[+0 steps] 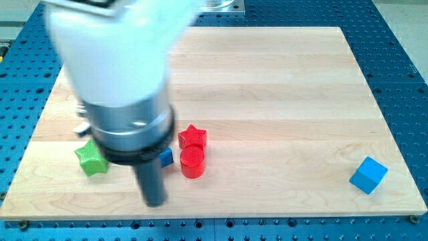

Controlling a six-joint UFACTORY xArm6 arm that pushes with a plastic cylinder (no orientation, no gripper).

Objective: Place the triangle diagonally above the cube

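Note:
My arm fills the view's upper left, blurred. Its dark rod comes down to my tip point(155, 203), near the board's bottom edge. A blue block point(166, 158), mostly hidden behind the rod so its shape cannot be made out, lies just above and to the right of the tip. The blue cube point(368, 175) sits alone at the view's bottom right, far from the tip. No other triangle-like block shows; the arm hides part of the board.
A red star point(192, 137) sits directly above a red cylinder point(192, 162), both right of the rod. A green star point(90, 158) lies left of the rod. The wooden board point(281, 80) rests on a blue perforated table.

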